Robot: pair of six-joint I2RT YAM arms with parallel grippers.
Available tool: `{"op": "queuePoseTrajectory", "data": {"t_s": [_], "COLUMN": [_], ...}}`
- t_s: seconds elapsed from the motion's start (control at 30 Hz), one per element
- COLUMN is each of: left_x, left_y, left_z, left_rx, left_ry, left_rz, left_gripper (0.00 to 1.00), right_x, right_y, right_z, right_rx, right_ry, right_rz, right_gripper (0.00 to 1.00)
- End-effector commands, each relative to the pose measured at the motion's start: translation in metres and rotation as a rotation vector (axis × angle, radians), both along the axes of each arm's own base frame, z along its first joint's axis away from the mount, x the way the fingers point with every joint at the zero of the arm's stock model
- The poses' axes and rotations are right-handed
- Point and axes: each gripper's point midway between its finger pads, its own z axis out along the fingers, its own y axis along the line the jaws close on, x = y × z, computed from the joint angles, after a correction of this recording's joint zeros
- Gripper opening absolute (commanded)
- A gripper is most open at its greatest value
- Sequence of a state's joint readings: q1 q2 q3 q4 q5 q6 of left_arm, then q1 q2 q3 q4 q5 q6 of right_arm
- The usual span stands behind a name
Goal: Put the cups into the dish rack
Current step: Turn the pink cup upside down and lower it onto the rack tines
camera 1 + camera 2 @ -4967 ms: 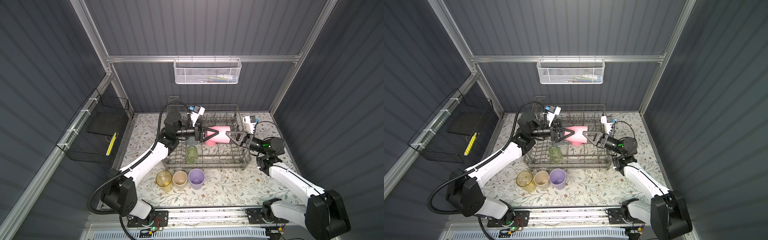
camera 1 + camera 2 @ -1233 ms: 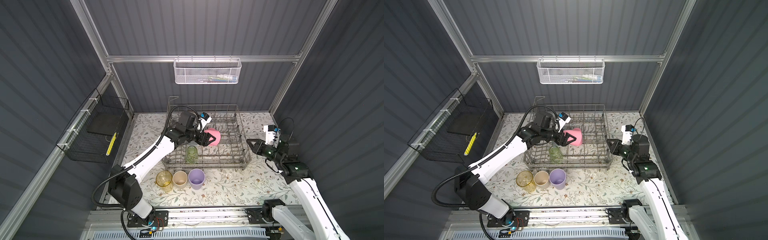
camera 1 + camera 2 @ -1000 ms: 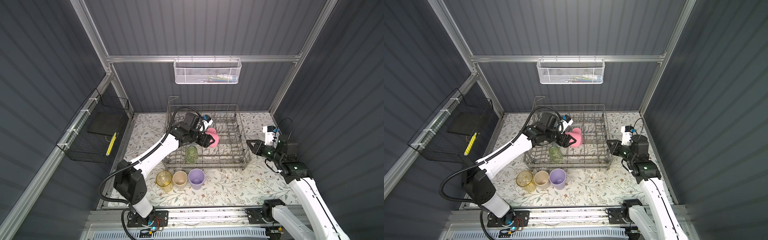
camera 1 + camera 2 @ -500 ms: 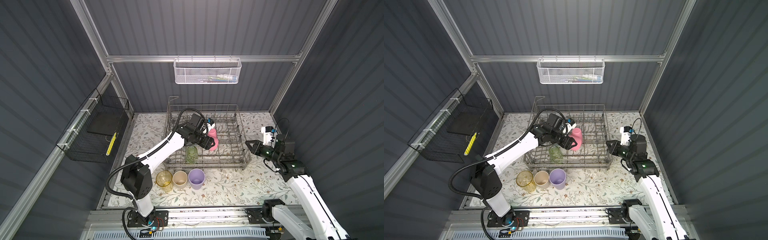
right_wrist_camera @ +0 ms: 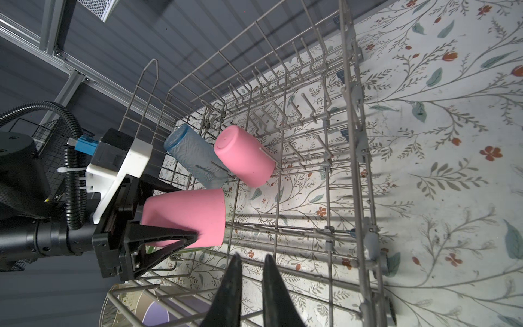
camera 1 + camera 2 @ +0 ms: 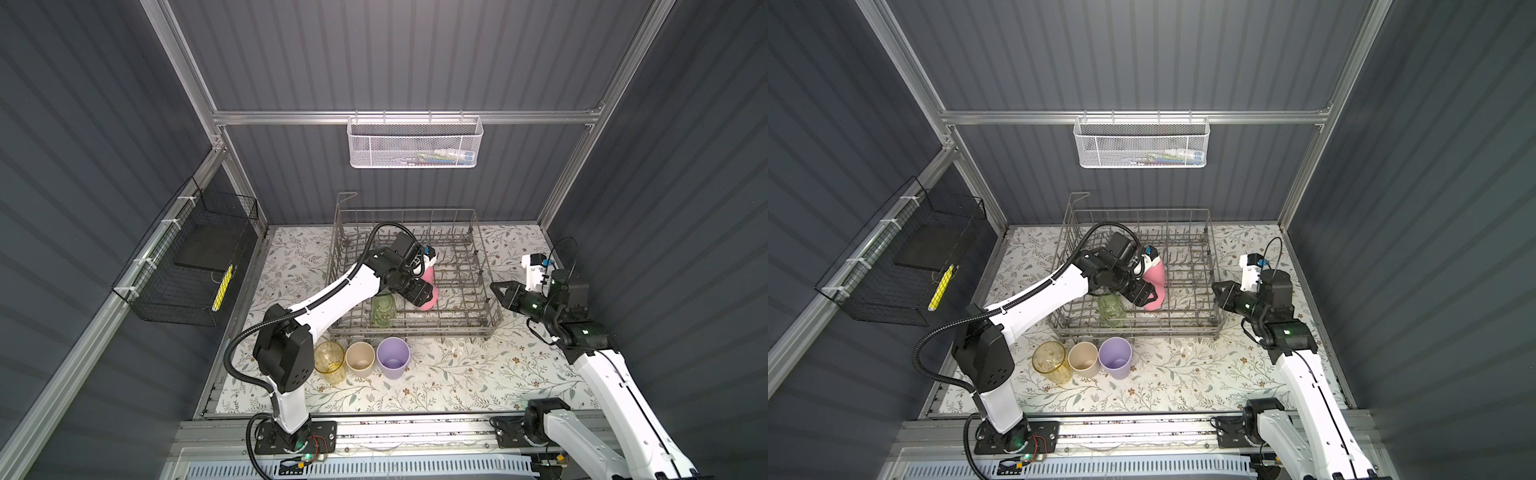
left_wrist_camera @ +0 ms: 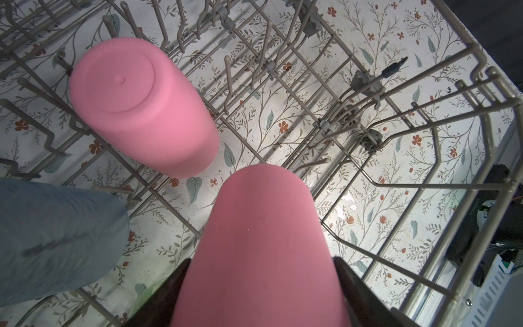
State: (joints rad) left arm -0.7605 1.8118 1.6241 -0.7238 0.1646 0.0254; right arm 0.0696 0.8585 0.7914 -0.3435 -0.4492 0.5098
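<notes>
Enclosure: walls [image 6: 415,62] of dark grey ribbed panels on three sides, held in a silver metal frame [image 6: 183,66] with a crossbar [image 6: 291,117] along the back. White mesh basket [image 6: 415,145] hangs from the crossbar; small items inside, too blurred to identify. Black wire basket [image 6: 178,282] fixed to the left-hand wall holds a flat dark pad [image 6: 203,249] and a yellow stick-like item [image 6: 222,289]. Table covered by a pale floral cloth [image 6: 457,374], brightly lit. Metal rail [image 6: 415,432] along the near edge.
</notes>
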Motion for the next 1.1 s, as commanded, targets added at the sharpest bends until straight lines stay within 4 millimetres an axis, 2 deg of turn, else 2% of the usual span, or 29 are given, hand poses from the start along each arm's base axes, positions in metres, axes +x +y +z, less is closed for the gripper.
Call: {"op": "queuePoseTrajectory", "data": {"t_s": [0.0,0.47,0.83,1.07], "left_x": [0.0,-0.001,-0.004,0.001], "left_y": [0.0,-0.006,-0.008,-0.006], "left_z": [-0.002,-0.022,-0.021,-0.032], "left_rx": [0.04,0.112,0.122,0.195], "left_ry": [-0.01,0.005,-0.002,-0.006], "left_rz": [-0.017,-0.03,-0.045,-0.034], "left_gripper": [0.65,0.65,0.65,0.66], "right_x": [0.001,0.002,0.003,0.002], "right_y": [0.001,0.002,0.002,0.003], "right_z": [0.0,-0.005,-0.006,-0.01], "right_rx": [0.006,0.013,0.012,0.015], "right_ry": [-0.01,0.0,0.002,0.009], "right_rz": [0.013,0.016,0.015,0.021], "right_gripper": [0.18,0.18,0.18,0.18]}}
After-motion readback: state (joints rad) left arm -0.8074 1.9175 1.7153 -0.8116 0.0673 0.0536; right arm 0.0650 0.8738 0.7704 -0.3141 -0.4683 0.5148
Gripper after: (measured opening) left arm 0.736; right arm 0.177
